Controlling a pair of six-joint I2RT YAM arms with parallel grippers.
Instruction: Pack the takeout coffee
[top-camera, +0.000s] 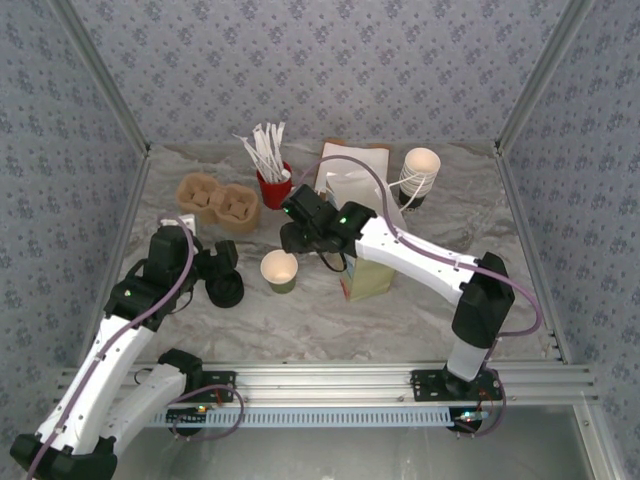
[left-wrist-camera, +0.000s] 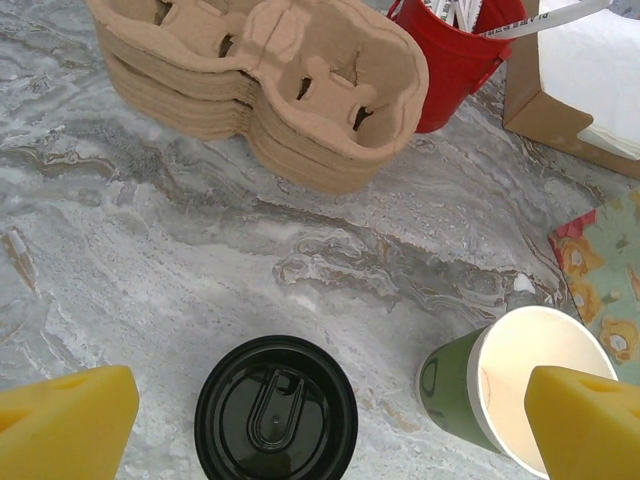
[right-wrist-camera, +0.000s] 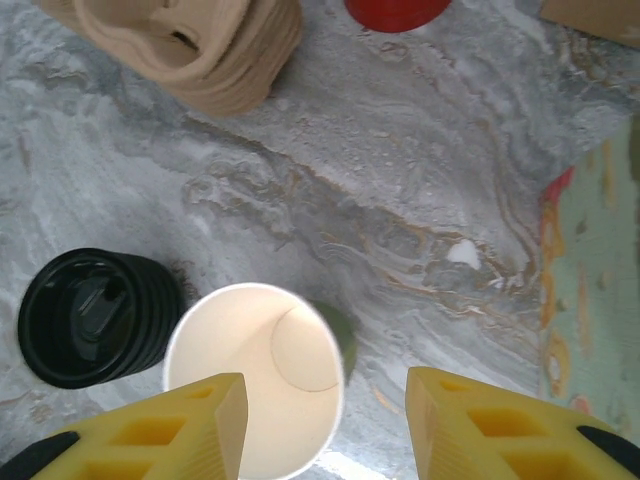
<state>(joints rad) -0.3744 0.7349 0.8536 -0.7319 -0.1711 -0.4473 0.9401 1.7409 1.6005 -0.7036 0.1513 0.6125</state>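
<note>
From above, the small olive-green paper cup with a cream inside (top-camera: 279, 271) stands lidless near the middle of the worktop (top-camera: 420, 320). A stack of round black plastic lids (top-camera: 226, 290) sits just beside it toward the left edge, and a green floral paper bag (top-camera: 366, 281) stands near it on the right. Packing looks barely begun: no lid is on and nothing is bagged.

Left wrist: the left gripper (left-wrist-camera: 330, 405) hangs over the lids, jaws wide apart and empty.

Right wrist: the right gripper (right-wrist-camera: 325, 400) hovers above the cup, jaws parted, gripping nothing. Lidding and bagging are left to do.
</note>
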